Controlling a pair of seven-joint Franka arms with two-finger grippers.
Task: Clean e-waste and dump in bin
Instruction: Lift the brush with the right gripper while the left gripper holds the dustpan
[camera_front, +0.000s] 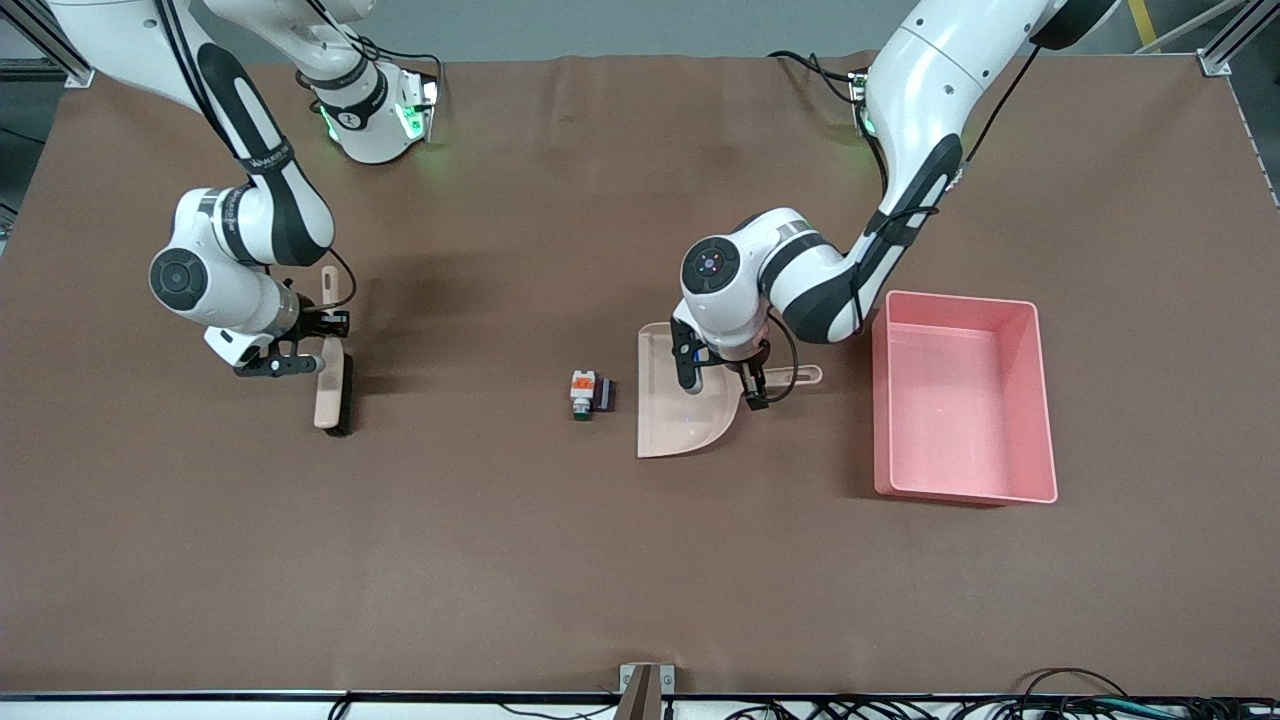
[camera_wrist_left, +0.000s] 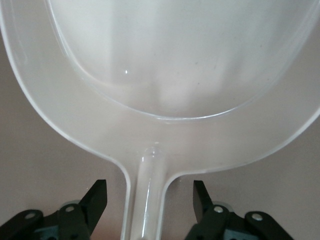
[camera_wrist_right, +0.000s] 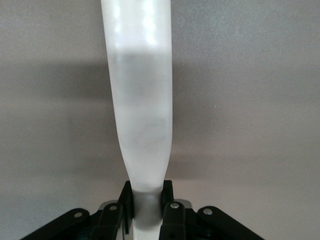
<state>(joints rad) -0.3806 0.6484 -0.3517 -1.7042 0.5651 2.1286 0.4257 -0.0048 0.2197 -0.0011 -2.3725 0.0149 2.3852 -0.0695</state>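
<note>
The e-waste lies mid-table: a white part with orange and green marks (camera_front: 581, 392) touching a small dark block (camera_front: 604, 395). The beige dustpan (camera_front: 672, 415) lies flat beside them toward the left arm's end, its open edge facing them. My left gripper (camera_front: 722, 378) is open, its fingers on either side of the dustpan's handle (camera_wrist_left: 145, 210) without touching it; the left wrist view shows the empty pan (camera_wrist_left: 170, 75). My right gripper (camera_front: 318, 348) is shut on the handle (camera_wrist_right: 142, 100) of a brush (camera_front: 332, 390), toward the right arm's end. The pink bin (camera_front: 955, 300) is empty.
The brown table cover (camera_front: 640, 560) spreads wide round everything. The bin stands close beside the dustpan's handle tip (camera_front: 810, 374). A small metal bracket (camera_front: 645, 685) sits at the table edge nearest the front camera.
</note>
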